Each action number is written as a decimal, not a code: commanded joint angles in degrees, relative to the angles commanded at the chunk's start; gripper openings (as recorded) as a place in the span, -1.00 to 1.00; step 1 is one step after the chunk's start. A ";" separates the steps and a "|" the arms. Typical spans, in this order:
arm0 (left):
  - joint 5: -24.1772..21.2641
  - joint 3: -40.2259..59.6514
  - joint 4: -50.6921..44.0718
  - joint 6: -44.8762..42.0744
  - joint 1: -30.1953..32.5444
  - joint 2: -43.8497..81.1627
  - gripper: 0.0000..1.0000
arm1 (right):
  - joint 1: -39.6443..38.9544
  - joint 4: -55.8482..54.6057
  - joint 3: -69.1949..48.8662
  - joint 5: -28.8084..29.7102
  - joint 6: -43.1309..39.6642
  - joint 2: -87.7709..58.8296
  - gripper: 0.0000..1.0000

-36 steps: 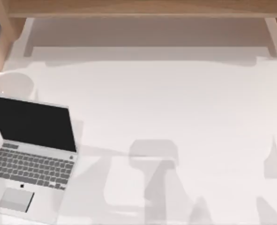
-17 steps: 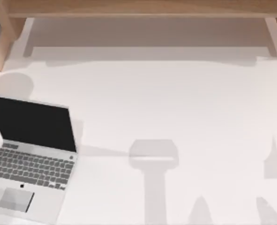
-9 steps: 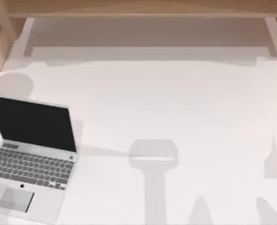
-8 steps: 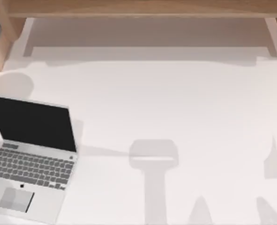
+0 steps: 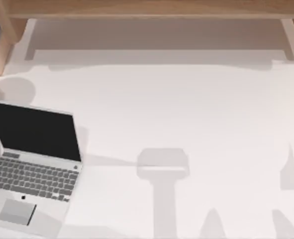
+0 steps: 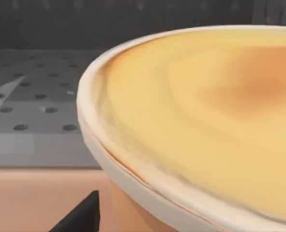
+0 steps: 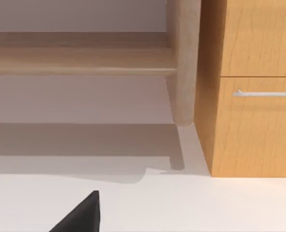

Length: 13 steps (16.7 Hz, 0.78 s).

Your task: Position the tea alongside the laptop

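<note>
Carrying step: as I judge it, the tea is on its way to the laptop and not yet set down.
Tea (image 6: 205,121): right up against the left wrist camera, with its yellow-orange top, pale rim and a slice of orange wall in sight. It looks level. From these views I cannot place it relative to the laptop.
Left claw (image 6: 82,217): a dark tip shows just below the cup's rim. I cannot tell how far the claw is open, or whether it truly has the cup; the closeness suggests a hold, no more.
Right claw (image 7: 82,215): parked, facing a wooden cabinet (image 7: 254,87) and a table leg (image 7: 183,63). Its opening I cannot tell either.
Laptop (image 5: 35,167): open at about 8 o'clock on the worktop (image 5: 186,109), with the black screen raised at its 12 o'clock edge and the trackpad toward 6.
Round shadow (image 5: 12,90): faint, at about 10 o'clock, just past the screen. It may be cast by the cup, though that is a guess.
Landing spot: the bare worktop on the laptop's 3 o'clock side looks best.
Doing it well: I would keep the cup level and travel high enough to clear the raised screen. I would then lower it straight down just beside the keyboard edge without touching it.
Release: only once the base rests flat, then a straight lift away so the cup is not dragged.
Risk: tilting would spill it onto the keyboard.
</note>
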<state>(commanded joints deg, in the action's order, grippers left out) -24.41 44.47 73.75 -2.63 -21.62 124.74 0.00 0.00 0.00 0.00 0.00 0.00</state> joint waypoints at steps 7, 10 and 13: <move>0.02 0.04 -0.02 0.00 0.02 0.02 0.40 | 0.00 0.00 0.00 0.00 0.00 0.00 1.00; 0.02 0.04 -0.02 0.00 0.02 0.02 -0.06 | 0.00 0.00 0.00 0.00 0.00 0.00 1.00; 0.02 0.04 -0.02 0.00 0.02 0.02 -0.51 | 0.00 0.00 0.00 0.00 0.00 0.00 1.00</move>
<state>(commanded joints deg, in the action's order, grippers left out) -24.39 44.51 73.73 -2.63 -21.60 124.76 0.00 0.00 0.00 0.00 0.00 0.00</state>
